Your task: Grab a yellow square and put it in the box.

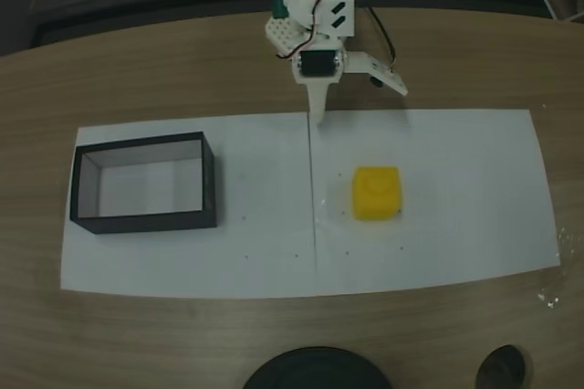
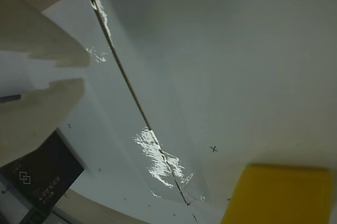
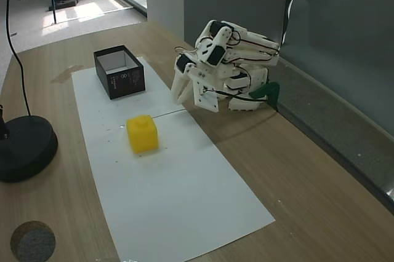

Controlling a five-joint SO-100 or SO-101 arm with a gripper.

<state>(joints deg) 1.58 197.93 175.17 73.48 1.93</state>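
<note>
Now | yellow square [image 1: 377, 193] on white paper [image 1: 456, 225] | box [image 1: 144, 183] well apart

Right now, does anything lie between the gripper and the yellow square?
No. In a fixed view, just bare white paper separates the gripper from the yellow square.

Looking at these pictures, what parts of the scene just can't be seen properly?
- Yellow square: in the wrist view, cut off by the bottom edge.
- Box: there, partly behind the pale gripper.
- Box label: too small to read in a fixed view.
</note>
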